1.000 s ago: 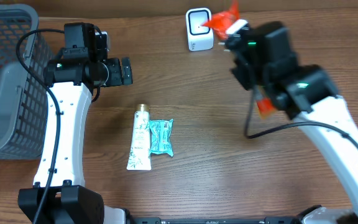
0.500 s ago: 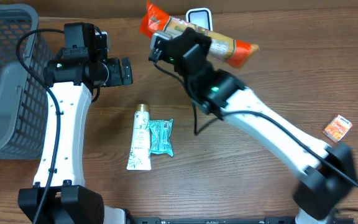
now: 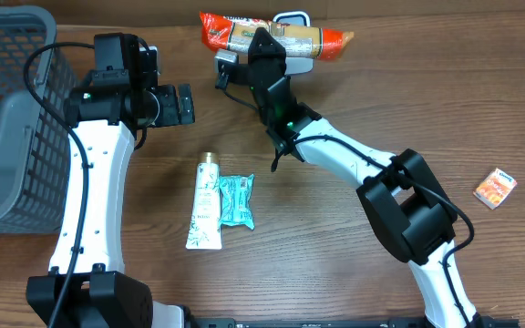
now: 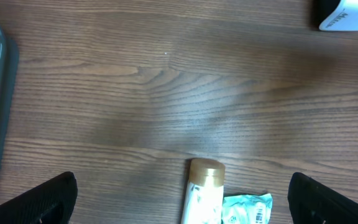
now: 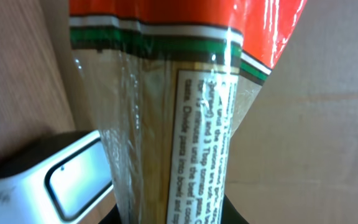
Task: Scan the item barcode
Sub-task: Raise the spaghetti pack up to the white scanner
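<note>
My right gripper (image 3: 267,44) is shut on a long pasta packet (image 3: 313,38) with orange-red ends and a clear middle. It holds the packet level across the top of the white scanner (image 3: 292,18) at the table's far edge. In the right wrist view the packet (image 5: 185,93) rises from between my fingers, a printed text label facing the camera, and the scanner (image 5: 55,180) sits just left of it. No barcode shows. My left gripper (image 3: 182,105) hangs open above the table with nothing in it.
A white tube with a gold cap (image 3: 205,205) and a teal packet (image 3: 236,200) lie side by side mid-table, below the left gripper (image 4: 182,202). A grey basket (image 3: 7,109) stands at the left edge. A small orange box (image 3: 496,188) lies at the right.
The right arm has swung left with the packet and brought it level across the scanner. The small orange box it covered now shows. The left arm has not moved.
</note>
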`<state>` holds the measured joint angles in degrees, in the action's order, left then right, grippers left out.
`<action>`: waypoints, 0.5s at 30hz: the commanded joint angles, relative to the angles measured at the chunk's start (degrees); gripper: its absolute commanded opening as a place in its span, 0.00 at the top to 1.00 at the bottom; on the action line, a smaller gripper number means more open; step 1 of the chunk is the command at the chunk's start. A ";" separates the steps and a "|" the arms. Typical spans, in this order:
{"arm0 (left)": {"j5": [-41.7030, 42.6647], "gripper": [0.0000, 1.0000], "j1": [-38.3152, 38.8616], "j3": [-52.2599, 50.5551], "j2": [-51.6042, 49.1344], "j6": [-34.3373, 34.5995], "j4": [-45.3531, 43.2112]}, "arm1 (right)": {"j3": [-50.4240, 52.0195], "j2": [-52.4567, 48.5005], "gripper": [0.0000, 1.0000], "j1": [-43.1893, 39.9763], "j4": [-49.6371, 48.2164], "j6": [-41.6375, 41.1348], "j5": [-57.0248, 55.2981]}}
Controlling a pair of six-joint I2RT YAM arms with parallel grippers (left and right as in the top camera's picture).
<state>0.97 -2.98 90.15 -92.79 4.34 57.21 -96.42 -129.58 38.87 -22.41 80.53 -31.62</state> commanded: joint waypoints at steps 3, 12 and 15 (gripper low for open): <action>-0.33 0.00 0.76 0.66 0.26 0.79 -0.24 | -3.98 -0.15 0.96 -2.29 -2.32 2.40 3.80; -0.33 0.00 0.76 0.66 0.26 0.79 -0.24 | -15.54 -3.65 0.96 -3.91 5.07 -1.68 7.04; -0.33 0.00 0.76 0.66 0.26 0.79 -0.22 | -17.84 -5.03 0.96 -4.22 4.98 -1.68 7.85</action>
<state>0.97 -2.98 90.15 -92.79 4.34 57.21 -108.55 -135.33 34.61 -15.33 79.50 -25.43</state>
